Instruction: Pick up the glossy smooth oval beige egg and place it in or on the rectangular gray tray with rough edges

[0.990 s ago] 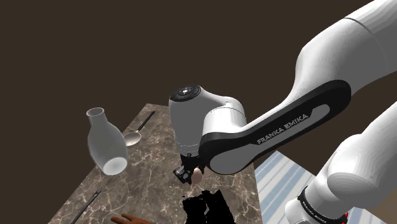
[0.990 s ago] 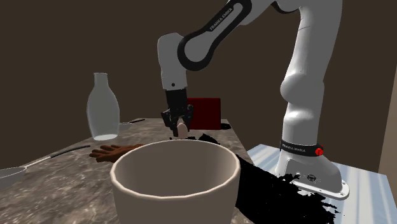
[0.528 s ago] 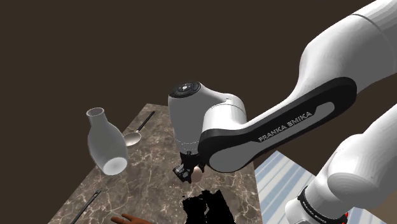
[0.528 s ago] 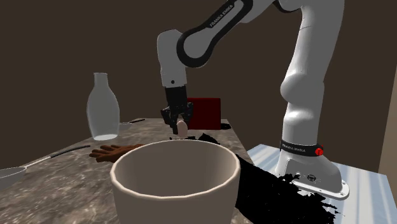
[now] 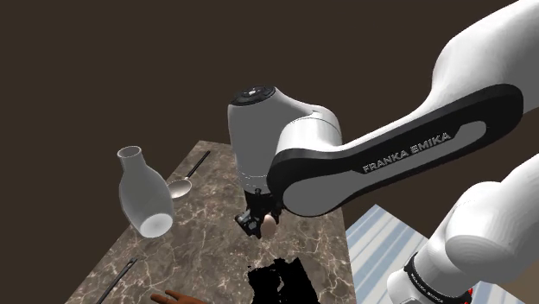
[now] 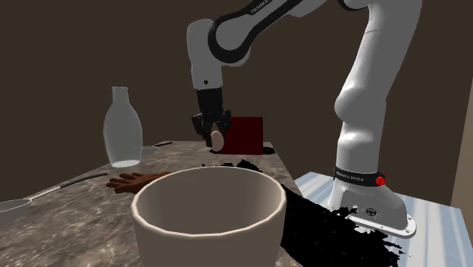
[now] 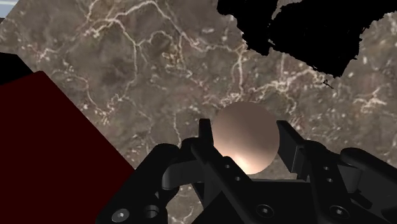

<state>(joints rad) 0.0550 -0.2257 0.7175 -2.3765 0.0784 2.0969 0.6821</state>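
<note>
- gripper [image 6: 215, 135]: the fingers pinch the egg [image 7: 245, 140] across its widest girth. i see it held clear above the marble table [image 5: 207, 246], near the dark red box [image 6: 244, 134].
- handling, my judgement: light, rigid, glossy and so slippery, brittle. a gentle hold across the middle suits it, with no squeezing.
- tray: i take the black ragged-edged patch [image 5: 281, 281], at the table's near end in the shoulder view, to be it.
- room: open air under the egg. the white vase [image 5: 144, 199] and spoon [image 5: 180, 186] sit well apart on the shoulder view's left, and the table's right edge is close.
</note>
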